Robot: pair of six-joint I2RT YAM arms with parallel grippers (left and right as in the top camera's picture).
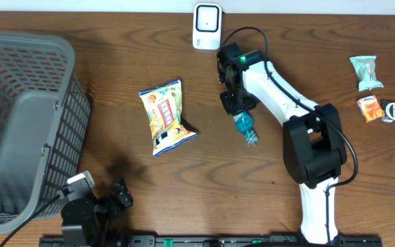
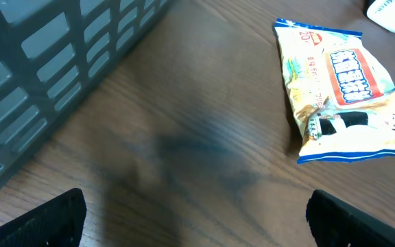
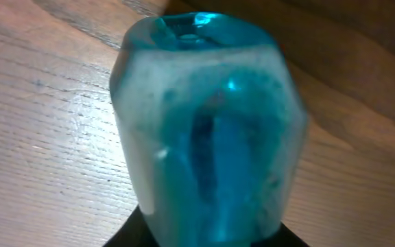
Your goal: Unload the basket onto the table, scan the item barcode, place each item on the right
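Overhead only: grey basket (image 1: 19, 123) just to the left of the left jaws, left arm (image 1: 81, 206) beside it, and the whole counter (image 1: 115, 68) out to the right arm (image 1: 280, 96).

Left jaws: wide open, nothing between them. Their fingers (image 2: 40, 223) show only as dark corners at the bottom of the left wrist view. Basket wall is ahead-left of them. The yellow snack bag (image 2: 345, 96) is ahead-right, flat on the counter, well apart from them.

Bag print is readable only in the left wrist view: "20" near its top corner, white characters on a red panel (can't read them), and a black-and-white figure lower down. Too small overhead.

White scanner (image 1: 206, 26) is whole overhead. In the left wrist view it is cut off at the top right corner, beyond the bag.

Right jaws: blue bottle (image 1: 247, 130), the task item, sits right at their tips and sticks out past them. It's on the side away from the scanner, and the scanner is near but apart. In the right wrist view the bottle fills the frame, translucent blue and blurred, print unreadable. Overhead the wrist covers the fingers. The jaws are clamped on it.

Well to the right of the right jaws: green packet (image 1: 367, 72), orange packet (image 1: 369, 108) and, just beside that, a dark round item (image 1: 393, 112). Labels are too small to read.
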